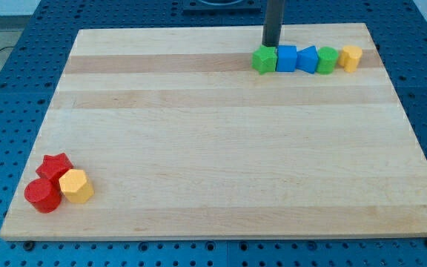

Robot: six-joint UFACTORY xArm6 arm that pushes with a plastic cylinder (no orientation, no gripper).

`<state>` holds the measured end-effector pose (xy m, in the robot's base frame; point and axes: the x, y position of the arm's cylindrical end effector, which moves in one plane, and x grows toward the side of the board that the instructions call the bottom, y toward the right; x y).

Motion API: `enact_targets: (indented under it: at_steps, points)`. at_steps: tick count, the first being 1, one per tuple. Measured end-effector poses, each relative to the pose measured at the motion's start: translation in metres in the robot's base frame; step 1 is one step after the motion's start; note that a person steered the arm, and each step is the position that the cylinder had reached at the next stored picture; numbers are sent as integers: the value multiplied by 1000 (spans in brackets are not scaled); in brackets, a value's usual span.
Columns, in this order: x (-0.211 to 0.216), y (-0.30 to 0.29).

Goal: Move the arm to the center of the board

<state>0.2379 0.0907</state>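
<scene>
Pale wood makes up the board (221,148), a planked top with grain running across the view, lying on a blue perforated table (21,74). No brand, label or writing can be read anywhere on the board, the blocks or the table.

A dark rod (273,18) comes down from the view's top, and my tip (271,46) stands near the board's top edge, right of the middle, just behind the green block (265,59) at the left end of a row; whether it touches that block I cannot tell. The arm carries no gripper, so there are no jaws to be spread or pressed together, and the tip holds nothing.

The row runs toward the view's right, each block touching or nearly touching the next: the green block, a blue cube (286,58), a second blue block (308,59) with a slanted top, a second green block (327,59), and a yellow heart-shaped block (351,57).

Near the board's bottom-left corner sits a tight cluster, well apart from the tip: a red star (55,166), a red cylinder (43,195) below it, and a yellow hexagonal block (76,185) touching both.

The board's centre lies well below the tip and somewhat to the view's left of it.
</scene>
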Motion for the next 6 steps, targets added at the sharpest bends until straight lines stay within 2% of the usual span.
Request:
enact_targets:
  at_steps: [1,2,3,4,6]
  points:
    - [-30,-54]
    - [-26,-158]
    - [26,-212]
    - [76,-211]
    - [98,-210]
